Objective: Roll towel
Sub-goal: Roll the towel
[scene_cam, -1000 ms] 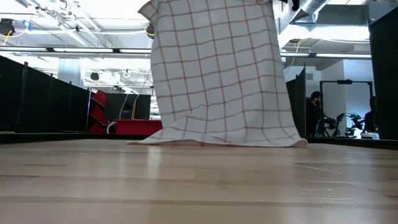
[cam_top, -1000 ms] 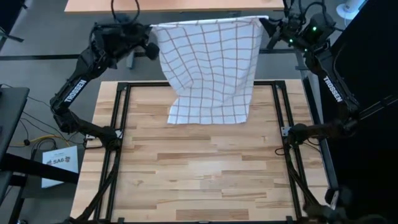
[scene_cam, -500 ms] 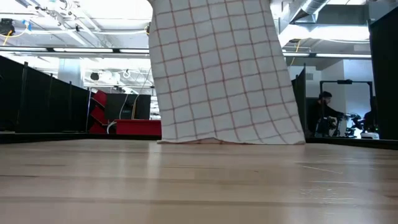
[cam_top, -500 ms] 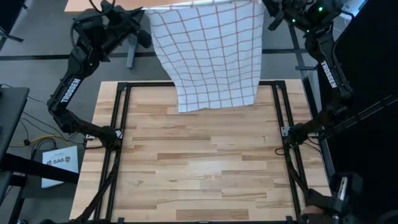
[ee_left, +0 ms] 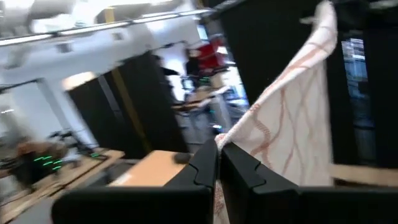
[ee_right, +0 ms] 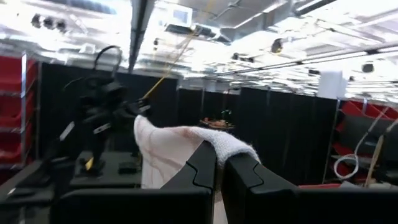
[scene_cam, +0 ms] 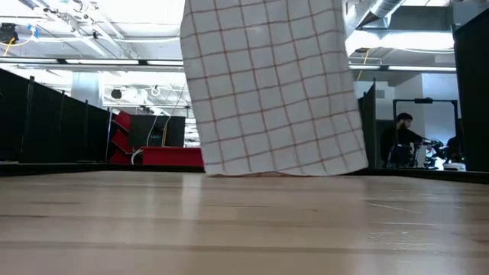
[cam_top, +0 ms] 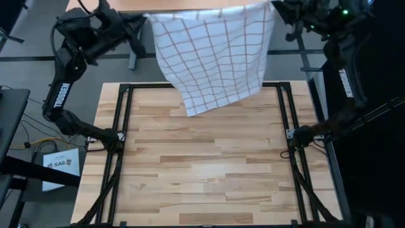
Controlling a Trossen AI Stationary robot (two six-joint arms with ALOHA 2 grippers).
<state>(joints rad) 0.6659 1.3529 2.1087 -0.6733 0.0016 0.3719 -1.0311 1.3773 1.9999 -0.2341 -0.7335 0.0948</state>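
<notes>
Overhead, the left gripper [cam_top: 140, 19] and right gripper [cam_top: 276, 11] hold the checked towel [cam_top: 212, 57] stretched by its top corners, jaws clamped, while the low view shows its hem hanging just above the tabletop [scene_cam: 244, 229].

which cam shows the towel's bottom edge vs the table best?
Low view: the towel hangs with its hem just above the table, apparently clear. High view shows the full sheet between left gripper and right gripper, but not its height. Wrist views show only the pinched corners.
</notes>
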